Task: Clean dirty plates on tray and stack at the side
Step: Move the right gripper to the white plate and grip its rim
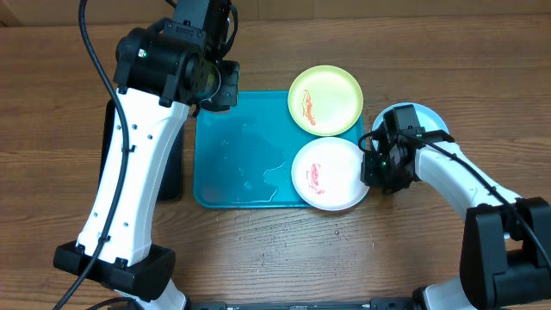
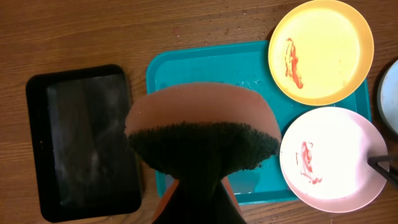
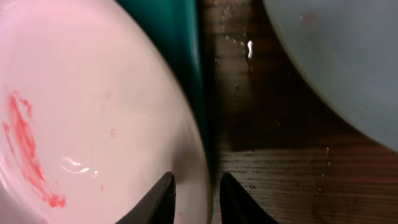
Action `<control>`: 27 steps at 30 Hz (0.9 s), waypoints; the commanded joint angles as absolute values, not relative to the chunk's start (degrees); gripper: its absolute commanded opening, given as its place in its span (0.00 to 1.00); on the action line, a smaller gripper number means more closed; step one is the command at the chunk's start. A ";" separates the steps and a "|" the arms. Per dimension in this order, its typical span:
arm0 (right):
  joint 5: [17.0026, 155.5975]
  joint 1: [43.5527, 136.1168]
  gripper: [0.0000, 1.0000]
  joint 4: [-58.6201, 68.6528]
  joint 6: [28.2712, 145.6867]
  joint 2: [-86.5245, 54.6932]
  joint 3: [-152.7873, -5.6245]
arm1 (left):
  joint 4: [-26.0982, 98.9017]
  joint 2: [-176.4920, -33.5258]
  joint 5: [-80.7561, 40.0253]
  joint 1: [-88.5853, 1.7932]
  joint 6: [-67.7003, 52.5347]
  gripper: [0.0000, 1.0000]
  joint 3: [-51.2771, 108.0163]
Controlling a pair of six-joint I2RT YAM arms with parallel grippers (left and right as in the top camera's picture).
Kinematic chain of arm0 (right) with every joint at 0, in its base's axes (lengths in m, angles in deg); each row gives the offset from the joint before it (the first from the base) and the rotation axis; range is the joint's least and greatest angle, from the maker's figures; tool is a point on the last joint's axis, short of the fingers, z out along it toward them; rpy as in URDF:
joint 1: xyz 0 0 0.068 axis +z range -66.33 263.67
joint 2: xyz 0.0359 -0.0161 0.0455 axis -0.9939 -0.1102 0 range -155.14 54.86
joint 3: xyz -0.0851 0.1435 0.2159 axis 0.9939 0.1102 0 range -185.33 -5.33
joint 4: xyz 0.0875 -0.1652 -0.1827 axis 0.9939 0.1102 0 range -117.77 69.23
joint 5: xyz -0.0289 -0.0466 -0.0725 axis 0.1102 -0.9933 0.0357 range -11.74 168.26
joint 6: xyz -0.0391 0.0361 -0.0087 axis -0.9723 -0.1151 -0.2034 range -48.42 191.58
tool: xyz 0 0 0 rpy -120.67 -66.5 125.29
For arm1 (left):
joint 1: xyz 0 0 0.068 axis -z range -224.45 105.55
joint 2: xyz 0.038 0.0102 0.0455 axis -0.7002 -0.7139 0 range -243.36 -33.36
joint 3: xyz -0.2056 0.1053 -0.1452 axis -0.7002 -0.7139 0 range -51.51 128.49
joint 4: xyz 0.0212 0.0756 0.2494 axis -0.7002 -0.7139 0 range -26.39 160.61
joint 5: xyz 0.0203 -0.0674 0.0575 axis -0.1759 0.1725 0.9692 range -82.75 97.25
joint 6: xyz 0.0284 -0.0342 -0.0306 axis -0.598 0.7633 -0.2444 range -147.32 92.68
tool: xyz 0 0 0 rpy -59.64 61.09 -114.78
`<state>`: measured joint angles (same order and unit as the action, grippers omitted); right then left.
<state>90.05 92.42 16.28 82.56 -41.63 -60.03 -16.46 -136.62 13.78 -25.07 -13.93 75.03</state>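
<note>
The turquoise tray (image 1: 237,146) lies at mid-table. The yellow-green plate (image 1: 325,100) with a red smear sits on its far right corner. The white-pink plate (image 1: 327,172), also smeared red, lies on its near right corner and overhangs the edge. The light blue plate (image 1: 422,116) lies on the table to the right, partly under my right arm. My right gripper (image 3: 198,193) is closing over the white-pink plate's (image 3: 93,112) right rim, one finger inside and one outside. My left gripper (image 1: 215,82) is above the tray's far left corner, shut on an orange and dark-green sponge (image 2: 202,130).
A smaller black tray (image 2: 84,143) lies on the wooden table just left of the turquoise tray (image 2: 205,62). Water drops and a thin wet film show on the turquoise tray's floor. The light blue plate (image 3: 348,56) lies a short way right of the tray's edge.
</note>
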 commanded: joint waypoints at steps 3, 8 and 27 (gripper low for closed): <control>89.87 92.67 0.08 15.69 82.06 -40.38 -59.72 | -16.13 -137.13 14.76 -25.46 -12.95 0.04 75.34; 89.90 92.67 0.04 18.08 82.04 -40.32 -61.05 | -16.13 -137.13 14.76 -25.46 -12.95 0.04 75.34; 81.74 111.40 0.04 9.44 115.72 -40.23 -68.40 | -15.48 -137.13 14.76 -25.46 -10.94 0.04 74.75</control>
<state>87.99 106.89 12.41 102.83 -39.97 -67.02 -16.00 -136.62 13.95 -25.07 -12.51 75.03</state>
